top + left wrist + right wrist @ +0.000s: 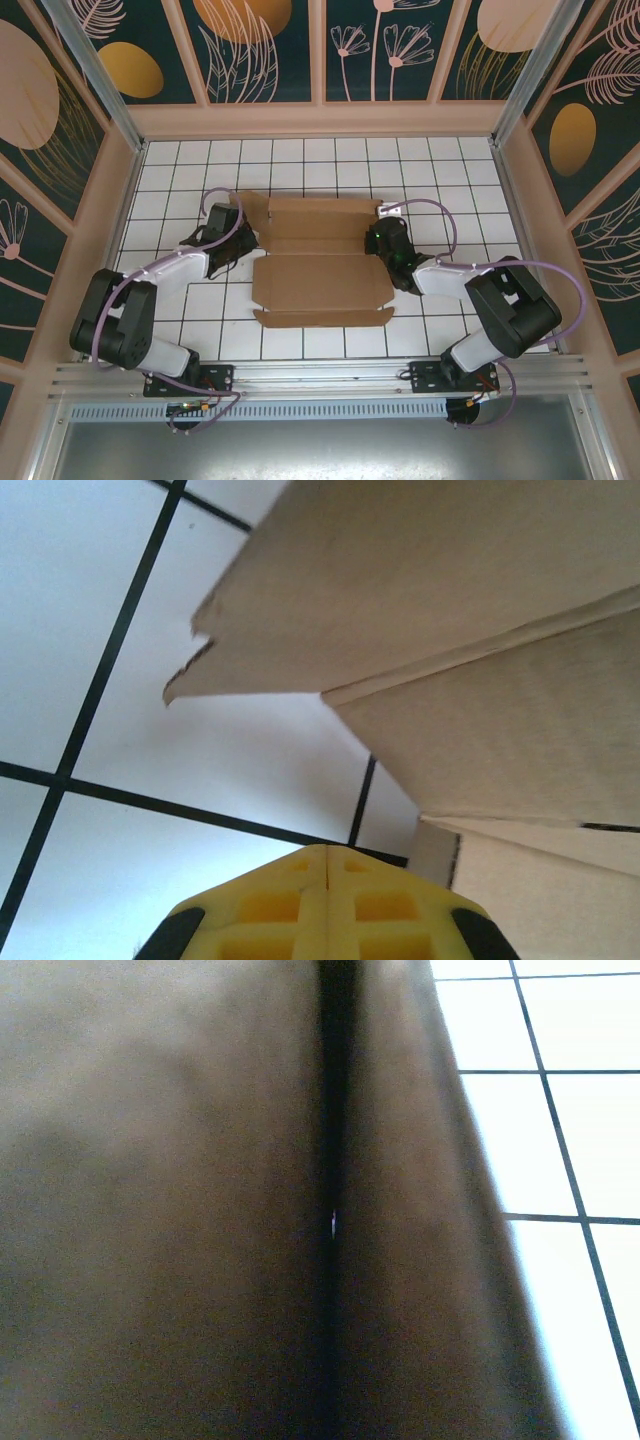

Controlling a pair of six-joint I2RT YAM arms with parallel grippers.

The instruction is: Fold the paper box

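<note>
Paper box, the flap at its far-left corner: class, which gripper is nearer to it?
Left. The left gripper sits just beside that flap, at the paper box's left edge; the right gripper is across the box, at its right edge.

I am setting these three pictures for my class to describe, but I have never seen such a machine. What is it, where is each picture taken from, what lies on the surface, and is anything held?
The machine is two robot arms bolted at the near edge of a white tiled table. The overhead picture looks down from above and behind them. Between the arms lies a brown paper box, mostly unfolded. The other two pictures come from a camera on each wrist. The left gripper has its yellow fingers shut on nothing, close to a flap of the box. The right gripper is at the box's right edge and is shut. Its camera sees only blurred cardboard up close, so I cannot tell whether it holds any.
</note>
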